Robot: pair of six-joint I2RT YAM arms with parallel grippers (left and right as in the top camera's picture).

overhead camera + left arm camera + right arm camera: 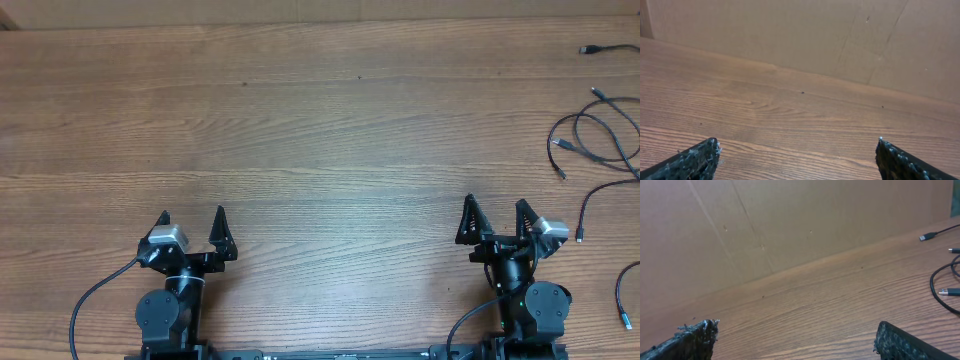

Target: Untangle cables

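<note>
Wood-grain table (pixel 320 120) fills the overhead view from edge to edge. Its far side meets a plain brown cardboard wall (pixel 790 35), seen behind the boards in both wrist views.

Two arms stand at the near edge, well apart: the left arm (pixel 165 310) and the right arm (pixel 535 305). A thick black wire curves from the base of each.

Left gripper (pixel 192 214): jaws spread wide, nothing between them. In its wrist view only bare table shows between the two black fingers (pixel 695 160).

Right gripper (pixel 495 202): jaws likewise spread wide and holding nothing, its fingers (pixel 905 342) framing bare table.

Cables (pixel 580 116) lie on the table's right side, beyond the right gripper and apart from it; neither arm touches them. Several thin black cords overlap there in a loose loop. Others lie singly:
- a short strand (pixel 605 47) near the far right corner
- a curved strand (pixel 581 218) just right of the right gripper
- an edge strand (pixel 617 292) at the right margin

Small plugs (pixel 927 237) end the cords. The right wrist view shows a few of them, with part of the loop, at its right margin.
</note>
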